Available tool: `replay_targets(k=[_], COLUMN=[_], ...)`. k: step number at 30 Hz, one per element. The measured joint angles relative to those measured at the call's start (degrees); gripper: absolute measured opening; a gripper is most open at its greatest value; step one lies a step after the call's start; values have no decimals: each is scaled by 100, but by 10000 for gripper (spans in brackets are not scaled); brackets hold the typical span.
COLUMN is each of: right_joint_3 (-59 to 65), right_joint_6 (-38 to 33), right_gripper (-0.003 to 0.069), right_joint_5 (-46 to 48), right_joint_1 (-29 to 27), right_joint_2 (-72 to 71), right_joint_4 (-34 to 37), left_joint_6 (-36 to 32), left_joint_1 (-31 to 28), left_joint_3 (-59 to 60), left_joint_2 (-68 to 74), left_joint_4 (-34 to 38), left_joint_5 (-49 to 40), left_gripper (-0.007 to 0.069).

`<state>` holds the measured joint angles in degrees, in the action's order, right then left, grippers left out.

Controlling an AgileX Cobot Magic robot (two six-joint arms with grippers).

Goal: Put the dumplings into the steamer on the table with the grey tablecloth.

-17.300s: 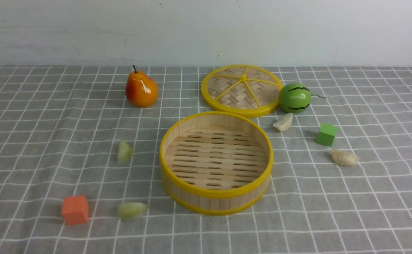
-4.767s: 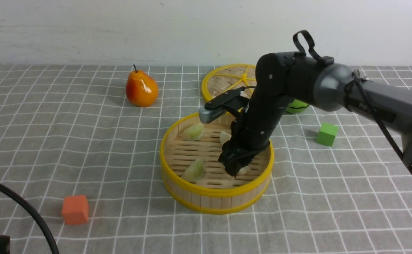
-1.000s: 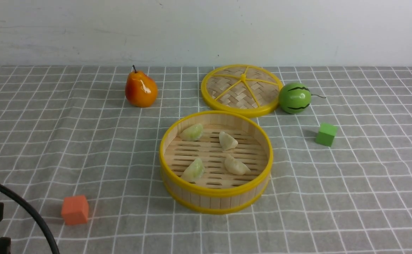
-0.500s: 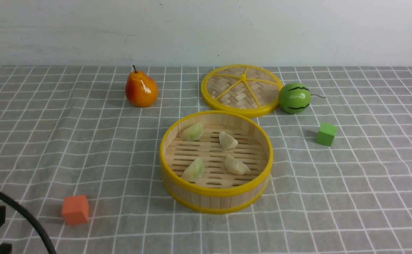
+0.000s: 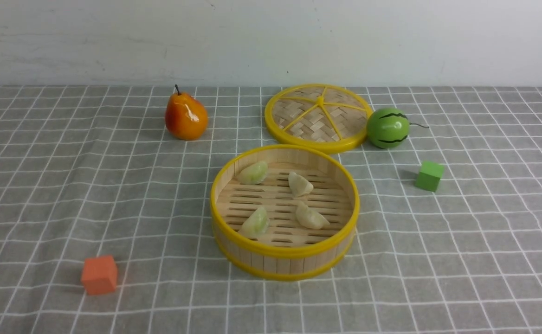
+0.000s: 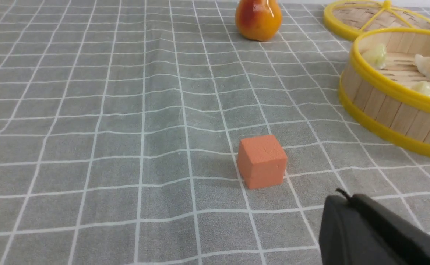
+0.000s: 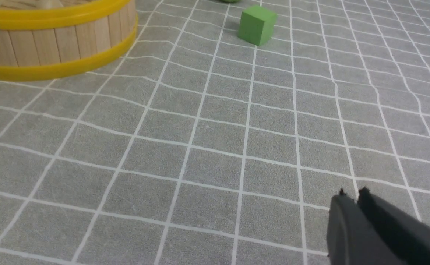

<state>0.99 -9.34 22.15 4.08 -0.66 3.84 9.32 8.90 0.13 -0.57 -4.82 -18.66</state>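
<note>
1. At the far left of the bench [image 5: 43, 195], on the grey tablecloth [image 5: 461, 260], sits the orange cube [image 5: 99, 274]. My left tool [image 6: 342, 197] is moving in the air near it, its two black tips pressed together with nothing between them.
2. Behind, the pear [image 5: 185, 117] stands upright, well apart from everything I need.
3. In the middle is the steamer [image 5: 284, 253], and all four of the dumplings lie on its slats: a green dumpling [image 5: 253, 172] by the far wall, long axis slanting up to the right; another green dumpling [image 5: 255, 222] near the front-left wall, tip pointing away; a white dumpling [image 5: 300, 184] and a second white dumpling [image 5: 312, 217] right of centre, both running diagonally.
4. The steamer lies forward and inward from both tools, so I judge neither arm has a dumpling left to fetch.
5. Further right are the lid [image 5: 318, 118], the toy watermelon [image 5: 388, 128] and the green cube [image 5: 429, 176].
6. My right tool [image 7: 351, 195] is clenched and empty, low over bare cloth.
</note>
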Motion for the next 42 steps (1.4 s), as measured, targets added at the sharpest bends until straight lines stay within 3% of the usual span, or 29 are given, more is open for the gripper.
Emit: replay_targets(k=[4, 10, 42], right_joint_3=[0, 0, 0], right_joint_6=[-5, -5, -5], right_gripper=[42, 42, 85], right_joint_5=[0, 0, 0], right_joint_1=[0, 0, 0], right_joint_2=[0, 0, 0], right_joint_4=[0, 0, 0], left_joint_6=[-458, -932, -932], left_joint_1=[-245, -254, -254], left_joint_3=[128, 155, 155], left_joint_2=[0, 0, 0], left_joint_4=[522, 699, 721], left_joint_5=[-295, -423, -423], left_gripper=[-14, -14, -14])
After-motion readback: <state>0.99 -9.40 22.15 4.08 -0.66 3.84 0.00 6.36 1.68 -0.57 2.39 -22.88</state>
